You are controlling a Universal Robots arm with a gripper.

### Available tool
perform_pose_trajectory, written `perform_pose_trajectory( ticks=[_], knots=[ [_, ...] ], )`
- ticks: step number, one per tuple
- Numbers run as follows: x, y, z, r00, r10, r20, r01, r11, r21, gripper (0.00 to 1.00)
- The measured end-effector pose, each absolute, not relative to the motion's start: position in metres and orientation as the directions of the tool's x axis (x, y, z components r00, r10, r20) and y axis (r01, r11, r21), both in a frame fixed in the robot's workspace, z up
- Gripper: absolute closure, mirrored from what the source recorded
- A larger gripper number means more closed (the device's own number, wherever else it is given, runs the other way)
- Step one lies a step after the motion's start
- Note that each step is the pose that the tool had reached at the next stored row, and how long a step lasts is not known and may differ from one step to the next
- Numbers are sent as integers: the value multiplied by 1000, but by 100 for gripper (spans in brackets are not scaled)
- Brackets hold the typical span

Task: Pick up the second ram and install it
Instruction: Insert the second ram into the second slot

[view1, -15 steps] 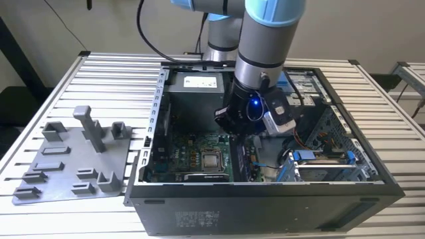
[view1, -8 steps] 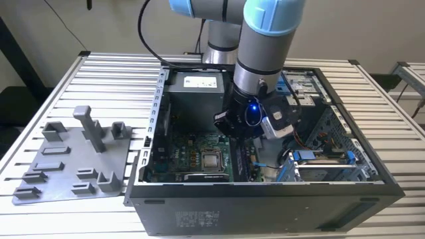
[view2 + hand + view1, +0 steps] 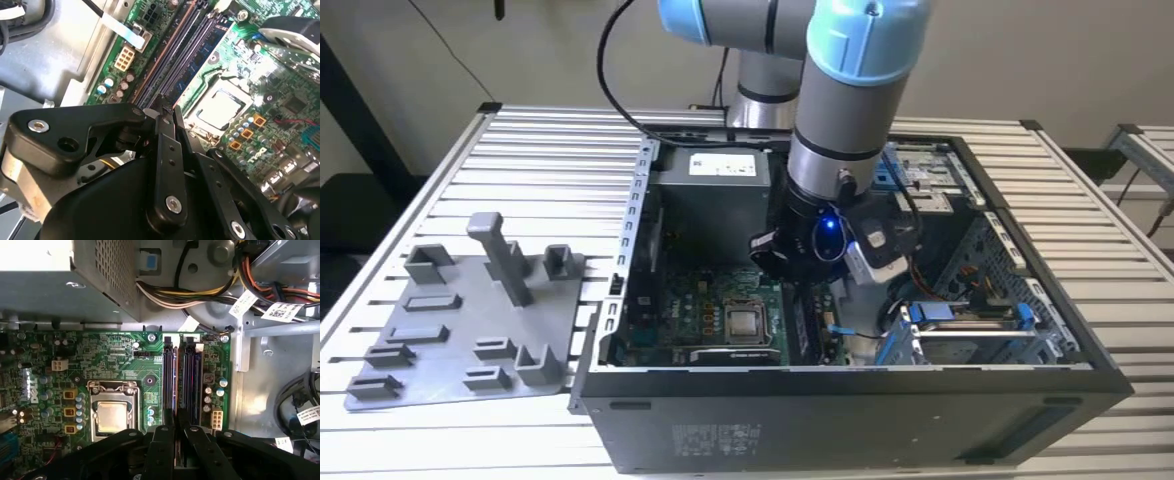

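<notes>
Four long memory slots (image 3: pixel 192 380) lie side by side on the green motherboard (image 3: pixel 115 355), just beside the square processor socket (image 3: pixel 112 412). The arm reaches down into the open computer case (image 3: pixel 854 400), and the gripper (image 3: pixel 176 430) hangs right over those slots in both wrist views. Its black fingers (image 3: pixel 167 145) are pressed close together, with just a thin crack between them. Something seems to be pinched in that crack. A thin dark strip (image 3: pixel 172 385) runs along the slot nearest the socket, in line with the fingertips. I think this strip is the second ram, standing on its edge in or just over its slot. I cannot tell if it is pushed all the way in. The grey holder tray (image 3: pixel 467 330) on the table at the exterior view's left has no stick on it, so the picking-up part looks done. The work now looks like the putting-in part. That part needs the stick lined up straight with the slot. It also needs a gentle, even push down, because a tilted stick could jam or bend.
</notes>
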State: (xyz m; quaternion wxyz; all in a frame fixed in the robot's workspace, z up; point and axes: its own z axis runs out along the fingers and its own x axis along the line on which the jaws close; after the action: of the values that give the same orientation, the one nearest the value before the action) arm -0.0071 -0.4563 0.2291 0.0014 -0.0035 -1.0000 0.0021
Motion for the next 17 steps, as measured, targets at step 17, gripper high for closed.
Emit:
perform_pose_trajectory(
  ticks=[17],
  knots=[
    [-7, -458, 221, -1000, 4, 2, 4, 1000, -4, 86]
  ],
)
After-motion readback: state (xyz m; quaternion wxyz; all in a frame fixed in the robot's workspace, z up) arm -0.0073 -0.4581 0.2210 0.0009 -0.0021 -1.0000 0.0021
